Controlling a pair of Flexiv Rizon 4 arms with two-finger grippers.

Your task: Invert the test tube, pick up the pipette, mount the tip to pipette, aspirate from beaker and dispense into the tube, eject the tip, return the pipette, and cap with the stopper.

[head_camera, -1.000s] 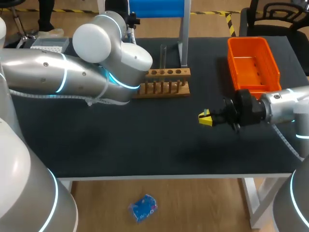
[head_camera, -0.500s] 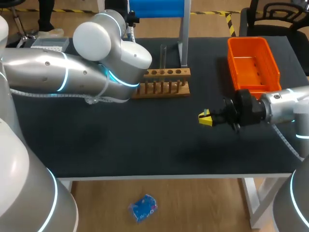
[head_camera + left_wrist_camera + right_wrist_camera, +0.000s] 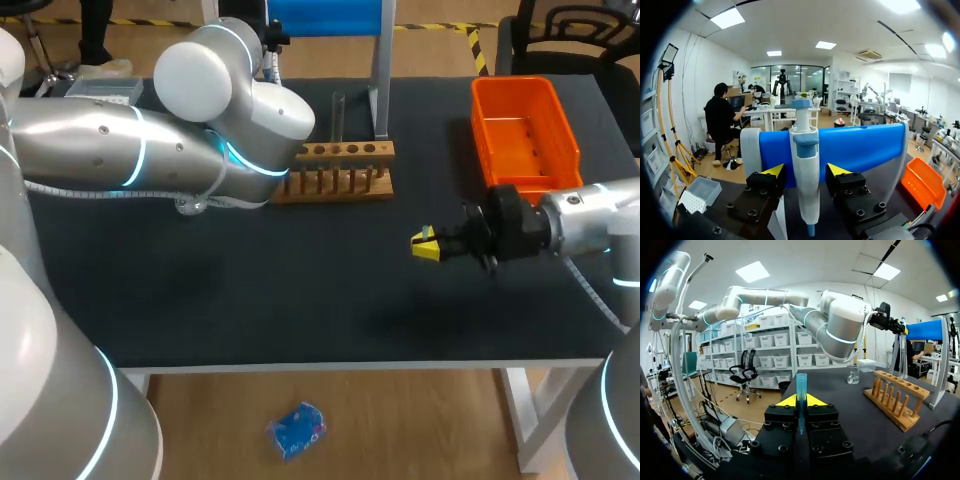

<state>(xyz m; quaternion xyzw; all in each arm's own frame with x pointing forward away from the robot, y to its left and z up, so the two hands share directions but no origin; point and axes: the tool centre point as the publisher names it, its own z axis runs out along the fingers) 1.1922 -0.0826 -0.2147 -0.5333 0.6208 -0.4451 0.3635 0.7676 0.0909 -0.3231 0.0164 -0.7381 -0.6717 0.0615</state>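
The white pipette (image 3: 804, 150) hangs on the blue stand (image 3: 860, 150) behind the wooden rack (image 3: 340, 170). The left jaws are spread on both sides of it, not quite touching. To the right of the rack, above the worktop (image 3: 250, 290), the right jaws pinch a blue tip (image 3: 801, 387).

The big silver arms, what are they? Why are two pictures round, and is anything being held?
They are two robot arms at a black table. The square picture looks down from above. Each round picture comes from a camera on one arm's wrist. On the table stand a wooden test tube rack, an orange bin, a glass beaker and a blue stand. The left arm's fingers, tipped in yellow, are open on either side of a pipette hanging on that stand, not squeezing it. The right arm's fingers pinch a small blue pipette tip.
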